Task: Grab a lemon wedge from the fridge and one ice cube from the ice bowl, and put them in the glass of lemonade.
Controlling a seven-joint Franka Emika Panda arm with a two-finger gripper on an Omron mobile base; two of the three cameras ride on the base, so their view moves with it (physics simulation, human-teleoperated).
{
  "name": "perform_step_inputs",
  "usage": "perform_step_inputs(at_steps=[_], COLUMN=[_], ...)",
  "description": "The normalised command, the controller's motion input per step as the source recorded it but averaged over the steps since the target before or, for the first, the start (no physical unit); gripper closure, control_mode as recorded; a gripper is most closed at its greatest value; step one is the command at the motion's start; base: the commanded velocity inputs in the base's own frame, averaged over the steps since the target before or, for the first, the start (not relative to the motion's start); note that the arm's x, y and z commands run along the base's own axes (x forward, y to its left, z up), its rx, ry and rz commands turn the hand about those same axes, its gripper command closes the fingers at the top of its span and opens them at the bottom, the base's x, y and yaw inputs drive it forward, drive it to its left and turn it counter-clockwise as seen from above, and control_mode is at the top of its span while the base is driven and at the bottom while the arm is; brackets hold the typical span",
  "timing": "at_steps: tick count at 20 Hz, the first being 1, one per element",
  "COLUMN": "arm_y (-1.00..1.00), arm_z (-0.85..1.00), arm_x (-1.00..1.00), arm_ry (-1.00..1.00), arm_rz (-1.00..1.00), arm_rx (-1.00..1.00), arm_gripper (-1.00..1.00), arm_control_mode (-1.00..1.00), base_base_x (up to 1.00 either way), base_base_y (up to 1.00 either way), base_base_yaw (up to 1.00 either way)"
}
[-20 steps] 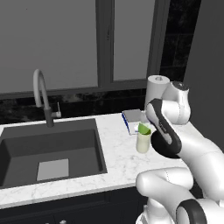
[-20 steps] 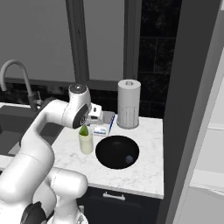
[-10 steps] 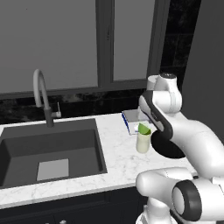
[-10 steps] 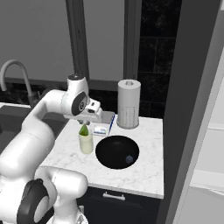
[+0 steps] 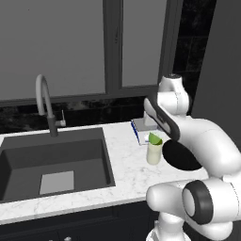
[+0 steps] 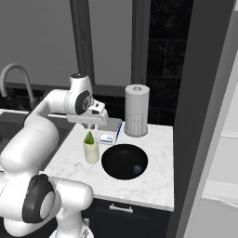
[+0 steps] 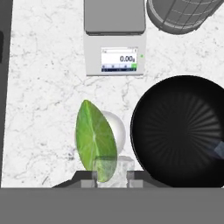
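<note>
Over the glass [image 6: 91,151]: gripper [image 7: 110,177] hovers, jaws pinching an ice cube [image 7: 114,168]; wedge [image 7: 95,139] already sits in glass, bowl [image 6: 123,161] just beside. Step in hand, prob.: ice drop. Next: centre over the rim, lower, let go.

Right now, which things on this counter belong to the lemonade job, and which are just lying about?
Part of the job:
- glass of lemonade
- lemon wedge, resting in the glass
- ice cube, held between the fingertips of the gripper
- ice bowl, one cube left in it

Just lying about:
- grey cylinder with a grille
- kitchen scale
- sink
- faucet
</note>
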Motion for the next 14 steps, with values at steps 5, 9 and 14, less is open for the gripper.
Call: perform_step_inputs(at_steps=[5,9,14], arm_y=[0.0,0.0,0.0], arm_z=[-0.14,-0.07,0.0], arm_x=[0.13,0.01,0.06], arm_ry=[0.06,0.01,0.0], arm_rz=[0.0,0.0,0.0], arm_rx=[0.0,0.0,0.0], arm_gripper=[1.0,1.0,1.0], arm_control_mode=[-1.0,-1.0,-1.0], base_base_x=[0.0,0.0,0.0], base_base_y=[0.0,0.0,0.0], base_base_yaw=[0.0,0.0,0.0])
